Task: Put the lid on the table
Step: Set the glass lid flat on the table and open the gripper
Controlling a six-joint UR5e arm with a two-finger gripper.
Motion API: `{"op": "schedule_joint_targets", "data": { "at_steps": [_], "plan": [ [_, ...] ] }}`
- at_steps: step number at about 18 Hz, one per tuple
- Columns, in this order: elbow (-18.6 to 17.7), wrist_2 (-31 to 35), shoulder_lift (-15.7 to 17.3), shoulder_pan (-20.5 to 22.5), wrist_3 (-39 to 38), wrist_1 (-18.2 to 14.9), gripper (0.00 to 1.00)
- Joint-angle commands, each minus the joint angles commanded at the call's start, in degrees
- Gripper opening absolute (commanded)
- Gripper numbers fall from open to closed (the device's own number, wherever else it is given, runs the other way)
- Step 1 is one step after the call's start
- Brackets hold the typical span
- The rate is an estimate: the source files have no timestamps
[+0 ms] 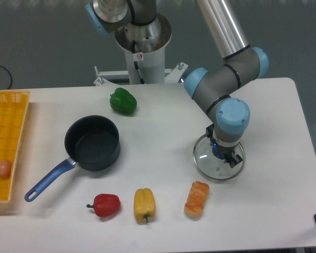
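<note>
The round glass lid (205,159) with its thin metal rim sits low over the white table (274,126), right of centre; I cannot tell whether it touches the surface. My gripper (221,154) points straight down over the lid's middle and is shut on its small blue knob, which the wrist mostly hides. The dark saucepan (92,143) with a blue handle stands uncovered well to the left.
A green pepper (122,101) lies at the back. A red pepper (106,204), a yellow pepper (144,204) and an orange bread-like piece (197,198) line the front, the last just below the lid. A yellow gridded tray (5,137) fills the left edge.
</note>
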Motion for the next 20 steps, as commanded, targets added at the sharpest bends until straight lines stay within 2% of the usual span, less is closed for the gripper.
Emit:
{"op": "schedule_joint_targets", "data": {
  "at_steps": [14,17,20],
  "plan": [
    [0.0,0.0,-0.4,0.0,-0.1,0.0,0.68],
    [0.0,-0.1,-0.4,0.0,-0.1,0.0,0.72],
    [0.0,0.0,-0.4,0.0,-0.1,0.0,0.8]
  ]
}}
